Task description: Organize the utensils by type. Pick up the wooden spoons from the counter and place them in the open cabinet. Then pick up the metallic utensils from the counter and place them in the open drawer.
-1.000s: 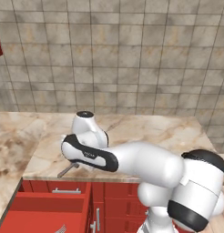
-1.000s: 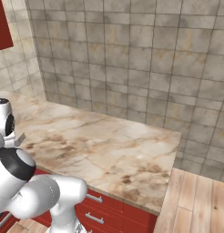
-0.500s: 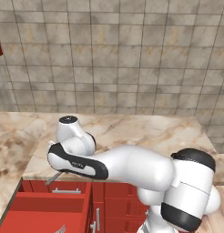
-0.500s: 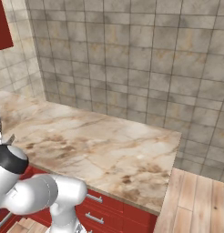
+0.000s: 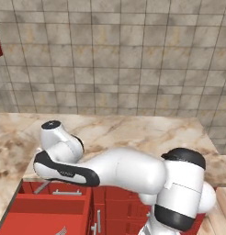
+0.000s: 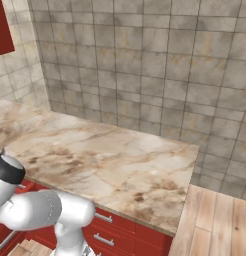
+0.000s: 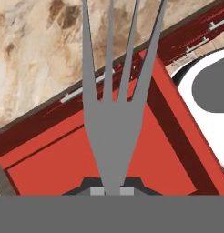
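The pincer (image 7: 112, 191) was clamped tight on a grey fork (image 7: 112, 132) — tines pointing straight out along its axis. Directly beneath the fork lay the open drawer (image 7: 63, 168), just off the table (image 7: 36, 59) edge.

grey-brown tiled wall (image 5: 124, 59), light wooden plank floor (image 6: 220, 220), closed red drawers with silver handles (image 6: 115, 232)

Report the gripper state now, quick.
Gripper: shut on a grey metal fork, held over the open red drawer.
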